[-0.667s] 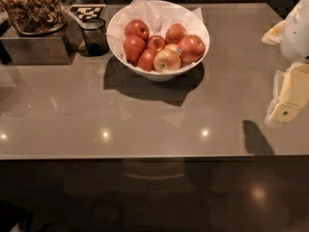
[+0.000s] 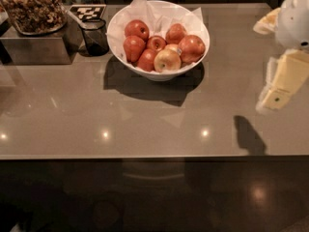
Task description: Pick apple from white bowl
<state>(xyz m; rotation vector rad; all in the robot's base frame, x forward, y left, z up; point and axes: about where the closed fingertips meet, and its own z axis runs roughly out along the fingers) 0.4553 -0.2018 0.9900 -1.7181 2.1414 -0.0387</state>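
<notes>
Hanging over the counter point(image 2: 145, 124) at its right edge, well apart from the white bowl point(image 2: 159, 75), the gripper point(image 2: 277, 93) is fully open. The apple point(image 2: 191, 48) lies at the bowl's right side, just beside a yellow-pink apple point(image 2: 167, 60); approach from above, centred, avoiding that neighbour.
</notes>
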